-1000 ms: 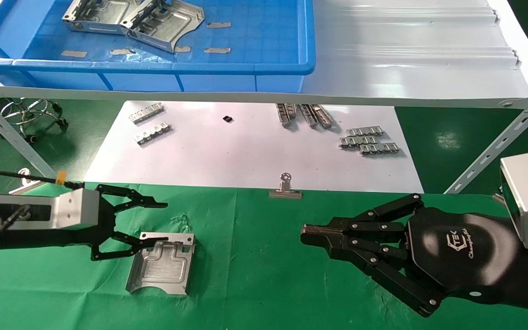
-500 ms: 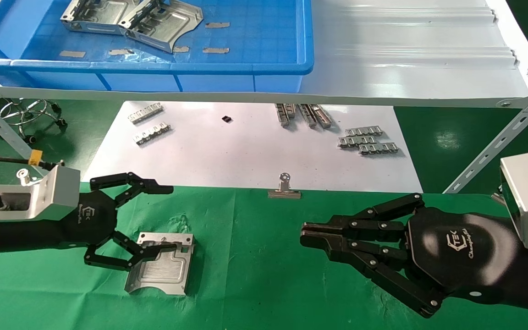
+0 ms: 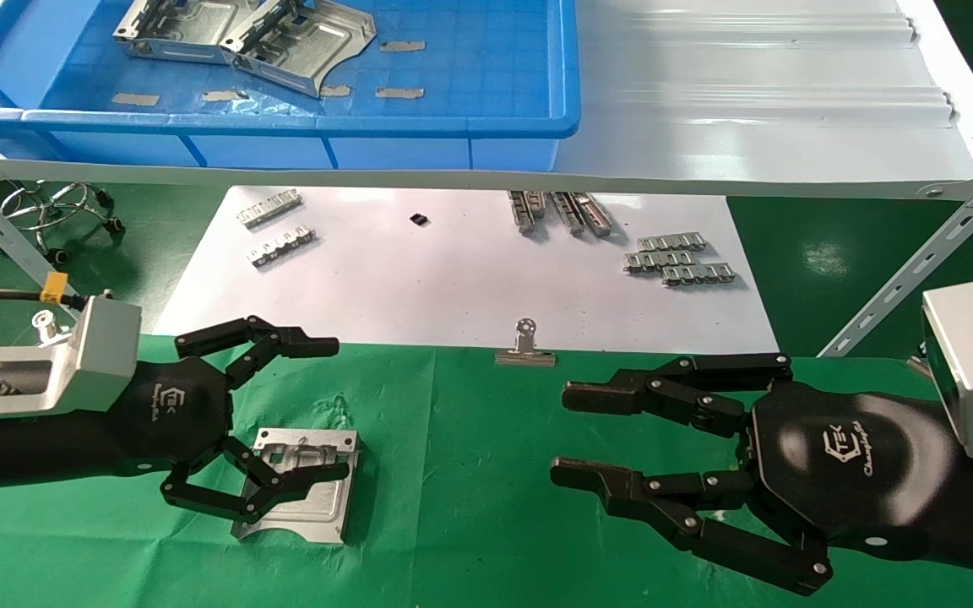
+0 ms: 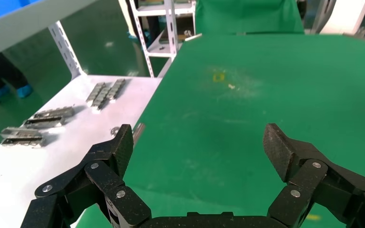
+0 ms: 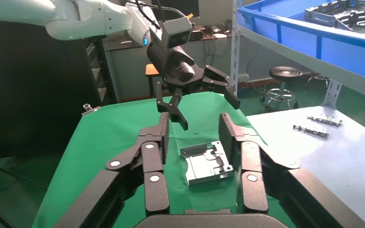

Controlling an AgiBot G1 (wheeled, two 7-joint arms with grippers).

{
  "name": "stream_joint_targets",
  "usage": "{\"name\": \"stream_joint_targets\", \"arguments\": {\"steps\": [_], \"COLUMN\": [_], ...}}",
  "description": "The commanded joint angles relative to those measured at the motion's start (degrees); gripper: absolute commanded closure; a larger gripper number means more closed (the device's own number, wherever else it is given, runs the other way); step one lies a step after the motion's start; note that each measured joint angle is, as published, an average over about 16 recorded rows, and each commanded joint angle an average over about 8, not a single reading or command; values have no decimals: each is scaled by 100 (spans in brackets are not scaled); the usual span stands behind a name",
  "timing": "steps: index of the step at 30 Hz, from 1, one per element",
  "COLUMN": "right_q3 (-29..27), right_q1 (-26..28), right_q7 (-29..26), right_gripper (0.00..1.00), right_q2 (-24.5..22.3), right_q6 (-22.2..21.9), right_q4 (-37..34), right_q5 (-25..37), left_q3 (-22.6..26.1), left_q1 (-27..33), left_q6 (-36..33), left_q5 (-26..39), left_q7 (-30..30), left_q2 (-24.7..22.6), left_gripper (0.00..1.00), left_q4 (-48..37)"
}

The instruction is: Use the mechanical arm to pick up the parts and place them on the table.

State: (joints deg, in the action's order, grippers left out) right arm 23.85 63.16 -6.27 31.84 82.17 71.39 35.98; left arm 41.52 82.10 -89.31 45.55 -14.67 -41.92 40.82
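Table point(image 3: 470, 507) covered in green cloth across the foreground; white sheet point(image 3: 453, 279) behind it; blue tray point(image 3: 486, 127) up on the shelf, holding two parts point(image 3: 241, 34). Right gripper point(image 3: 571, 435) high over the cloth at right, fingers partly open, holding nothing. Left gripper point(image 3: 339, 405) at left, raised above the cloth, fingers wide apart, empty; lower finger overlapping one part point(image 3: 296, 498) lying flat on the cloth. Binder clip point(image 3: 525, 346) at the cloth's far edge
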Motion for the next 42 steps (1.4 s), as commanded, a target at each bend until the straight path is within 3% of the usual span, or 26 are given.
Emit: {"name": "stream_joint_targets", "arguments": {"steps": [1,32,42], "right_q3": [0,0,0], "right_q1": [0,0,-2], "right_q7": [0,0,0], "right_gripper": [0,0,0], "right_q2": [0,0,-1], "right_q6": [0,0,-1], "right_q4": [0,0,-2], "right_q5": [0,0,-1], "left_q3": [-141,-2309,-2696], "left_q1": [-114,-1859,-2168], "left_q6": [20,327,379], "left_q5": [-20,-334,-398], "left_q7": [141,2302,2632], "left_q2": [38,625,731], "left_gripper": [0,0,0], "left_q4": [182,2966,3464]}}
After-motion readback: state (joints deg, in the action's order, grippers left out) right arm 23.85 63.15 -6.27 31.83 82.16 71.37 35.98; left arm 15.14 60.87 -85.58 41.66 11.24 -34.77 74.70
